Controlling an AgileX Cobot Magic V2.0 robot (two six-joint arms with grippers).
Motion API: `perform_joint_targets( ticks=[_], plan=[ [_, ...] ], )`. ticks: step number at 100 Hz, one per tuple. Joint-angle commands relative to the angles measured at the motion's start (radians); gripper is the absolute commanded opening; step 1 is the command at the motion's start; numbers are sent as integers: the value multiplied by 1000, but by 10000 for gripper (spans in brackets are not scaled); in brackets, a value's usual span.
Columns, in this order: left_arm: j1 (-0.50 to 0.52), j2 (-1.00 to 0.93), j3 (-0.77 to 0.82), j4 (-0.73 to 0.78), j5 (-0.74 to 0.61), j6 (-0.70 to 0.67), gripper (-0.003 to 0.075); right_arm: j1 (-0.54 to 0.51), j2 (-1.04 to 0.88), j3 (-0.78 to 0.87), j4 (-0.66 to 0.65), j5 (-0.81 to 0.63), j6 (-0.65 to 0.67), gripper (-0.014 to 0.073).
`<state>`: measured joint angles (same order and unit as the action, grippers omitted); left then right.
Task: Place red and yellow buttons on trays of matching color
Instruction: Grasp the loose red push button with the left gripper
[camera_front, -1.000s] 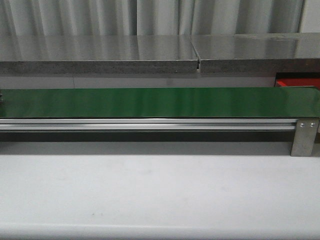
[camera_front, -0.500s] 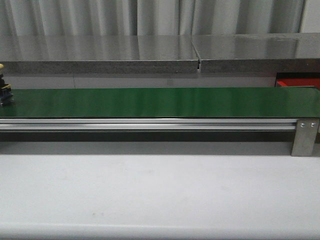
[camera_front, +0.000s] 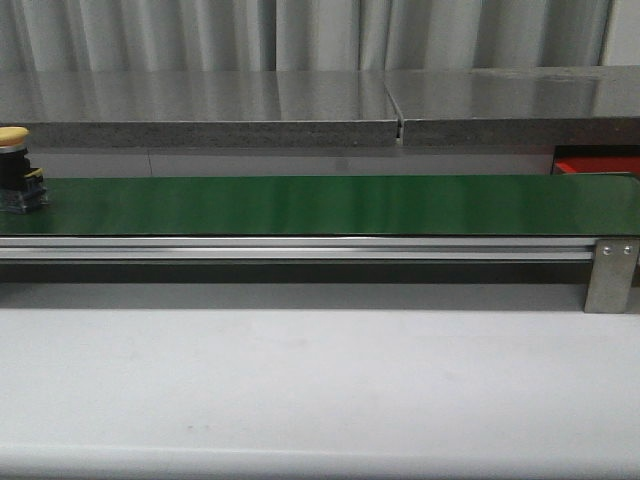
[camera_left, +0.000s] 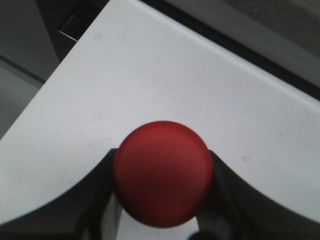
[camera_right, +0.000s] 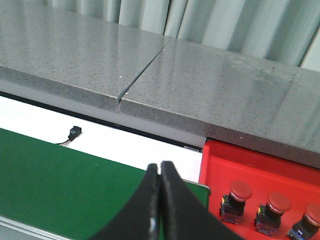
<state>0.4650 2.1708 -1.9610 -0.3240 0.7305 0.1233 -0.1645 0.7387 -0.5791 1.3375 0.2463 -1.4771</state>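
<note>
A yellow button (camera_front: 14, 168) with a black base rides the green belt (camera_front: 320, 205) at its far left end in the front view. My left gripper (camera_left: 162, 172) is shut on a red button (camera_left: 162, 170), held over a white table surface. My right gripper (camera_right: 160, 172) is shut and empty, above the belt's right end (camera_right: 75, 180). The red tray (camera_right: 250, 165) lies just beyond it, holding three red buttons (camera_right: 239, 192). The tray's edge also shows in the front view (camera_front: 597, 163). No yellow tray is in view. Neither gripper shows in the front view.
A grey stone counter (camera_front: 300, 105) runs behind the belt, with curtains beyond. An aluminium rail (camera_front: 300, 248) and a bracket (camera_front: 610, 275) front the belt. A white table (camera_front: 320, 380) lies in front. A small black connector (camera_right: 74, 132) sits behind the belt.
The yellow button has come into view at the belt's left end and moved rightward; a second ago it was barely visible at the edge.
</note>
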Motion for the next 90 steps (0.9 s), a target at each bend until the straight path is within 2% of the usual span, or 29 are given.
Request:
perform_joint_targets(
  ticks=[1, 21, 38, 72, 90],
  plan=[
    [-12, -124, -35, -19, 7, -2, -20, 1, -6, -27, 22, -19, 2, -59],
    [-74, -228, -16, -17, 50, -2, -20, 1, -6, -27, 22, -19, 2, -59],
    [-142, -301, 74, 4, 45, -2, -20, 1, -6, -27, 22, -19, 2, -59],
    [-247, -418, 393, 38, -125, -2, -20, 1, -6, -27, 22, -19, 2, -59],
    [-276, -424, 505, 45, -206, -2, -20, 1, -6, -27, 22, -19, 2, -59]
  ],
)
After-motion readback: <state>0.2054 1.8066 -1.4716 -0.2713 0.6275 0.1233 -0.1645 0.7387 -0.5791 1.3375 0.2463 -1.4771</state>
